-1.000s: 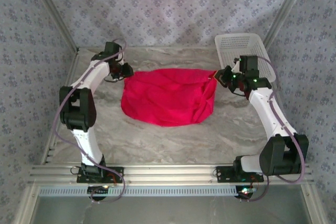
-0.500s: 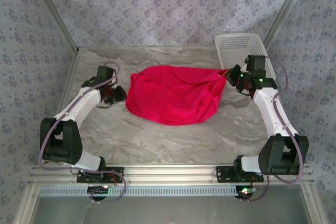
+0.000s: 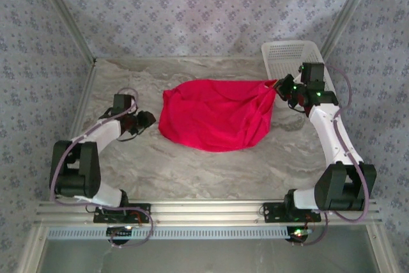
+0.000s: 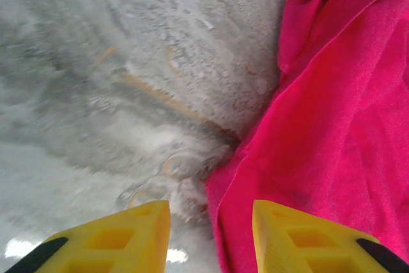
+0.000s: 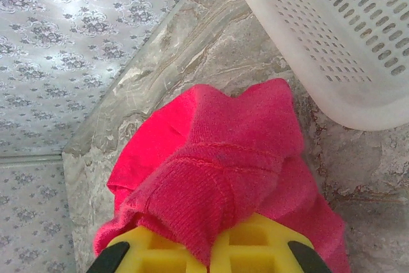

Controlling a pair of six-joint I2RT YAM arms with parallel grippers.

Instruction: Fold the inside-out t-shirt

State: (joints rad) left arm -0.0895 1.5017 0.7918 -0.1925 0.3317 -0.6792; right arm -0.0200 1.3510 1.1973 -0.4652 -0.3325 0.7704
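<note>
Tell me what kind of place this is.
Probably a robot test booth, not a home: patterned backdrop walls, a marble-look table, and left arm and right arm bolted to an aluminium rail.

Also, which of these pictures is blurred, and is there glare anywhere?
Left wrist view: the table is smeared with blur, with a small glare spot at lower left. Right wrist view: sharp on the basket and t-shirt. Top view: even light, no hard shadows.

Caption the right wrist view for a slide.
Right tool shut on a bunched corner of the red t-shirt, near the white basket on the marble table.
</note>
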